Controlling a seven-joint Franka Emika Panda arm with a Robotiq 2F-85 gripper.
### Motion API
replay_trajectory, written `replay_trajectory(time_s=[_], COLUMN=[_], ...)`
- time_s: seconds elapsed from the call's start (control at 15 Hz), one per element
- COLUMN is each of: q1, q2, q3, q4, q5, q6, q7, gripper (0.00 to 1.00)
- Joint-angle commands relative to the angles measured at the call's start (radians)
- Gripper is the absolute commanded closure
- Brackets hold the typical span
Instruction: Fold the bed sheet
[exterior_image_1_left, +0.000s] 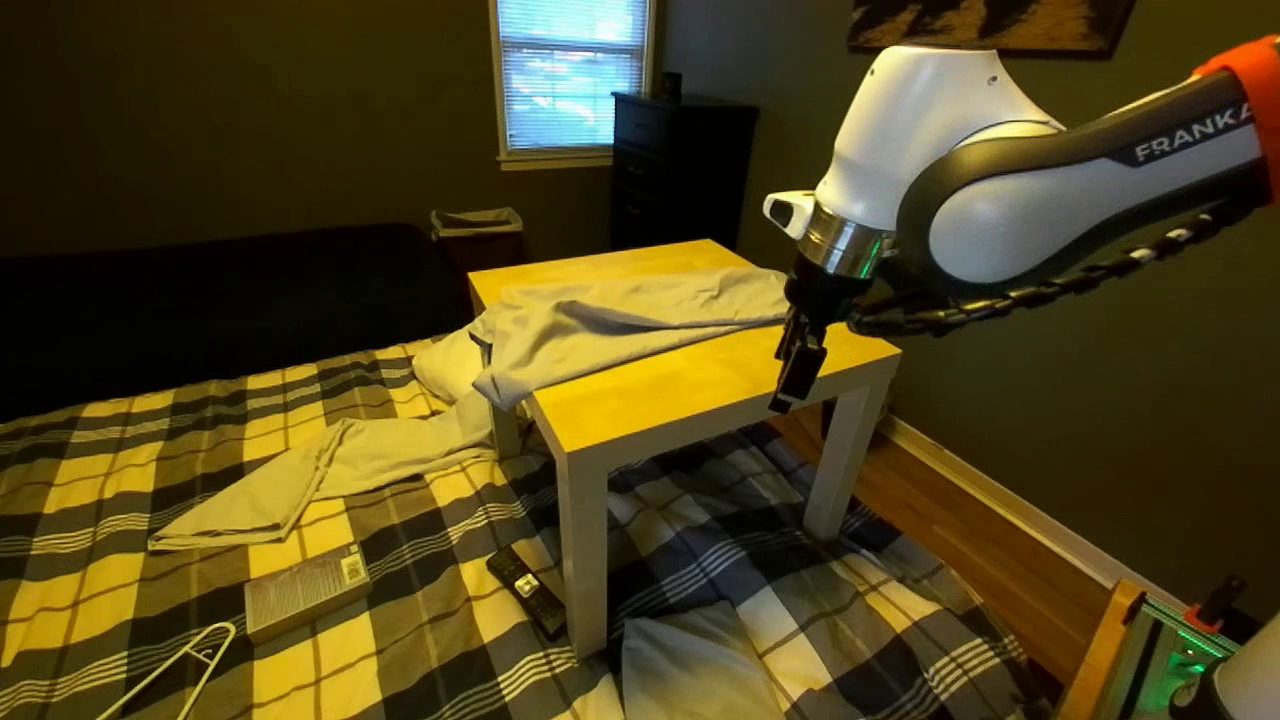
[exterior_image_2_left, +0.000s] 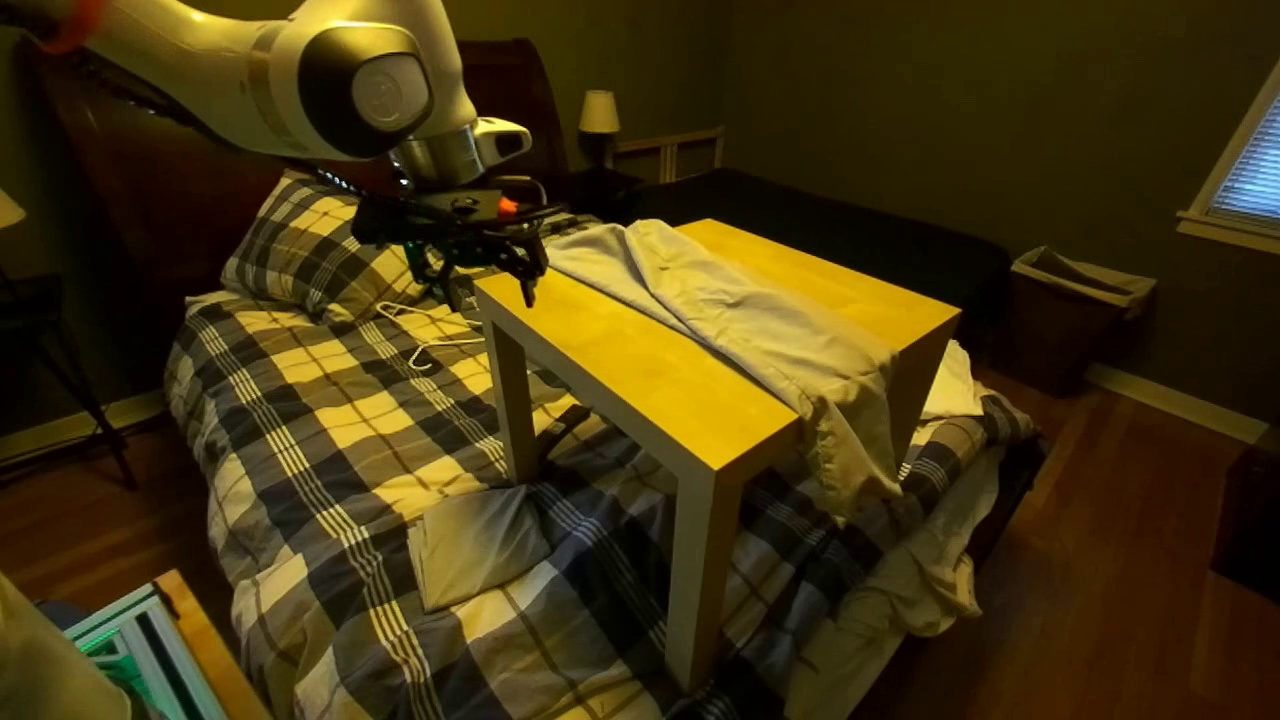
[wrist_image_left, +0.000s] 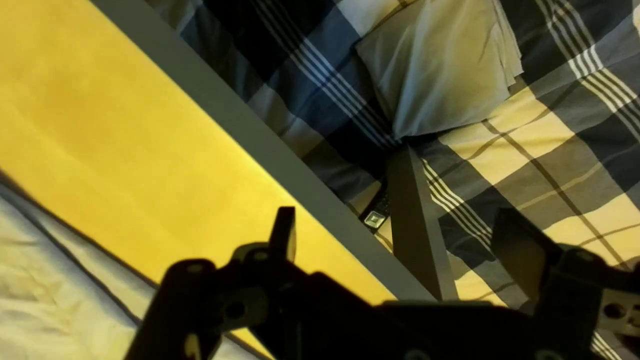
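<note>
A light grey bed sheet (exterior_image_1_left: 640, 305) lies in a long rumpled strip across the yellow-topped table (exterior_image_1_left: 690, 375), with one end hanging over the edge. It also shows in an exterior view (exterior_image_2_left: 750, 320) and at the lower left of the wrist view (wrist_image_left: 45, 295). More grey cloth (exterior_image_1_left: 390, 455) lies on the bed beside the table; I cannot tell whether it is the same piece. My gripper (exterior_image_1_left: 790, 390) is open and empty, above the table's long edge and apart from the sheet. Its fingers are spread wide in the wrist view (wrist_image_left: 395, 212).
The table stands on a plaid bed (exterior_image_1_left: 400, 560). A folded grey cloth (exterior_image_2_left: 480, 545) lies on the bed near a table leg (exterior_image_2_left: 700, 580). A remote (exterior_image_1_left: 527, 590), a box (exterior_image_1_left: 305, 592) and a white hanger (exterior_image_1_left: 190, 655) lie on the bed.
</note>
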Motion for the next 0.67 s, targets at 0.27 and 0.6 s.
replay_trajectory(time_s=[0.27, 0.6], q1=[0.003, 0.000], q2=[0.195, 0.373], q3=[0.125, 0.166], q4=[0.211, 0.338], q5=[-0.211, -0.508], q6=[0.042, 0.204], q7=[0.175, 0.406], gripper=[0.00, 0.00])
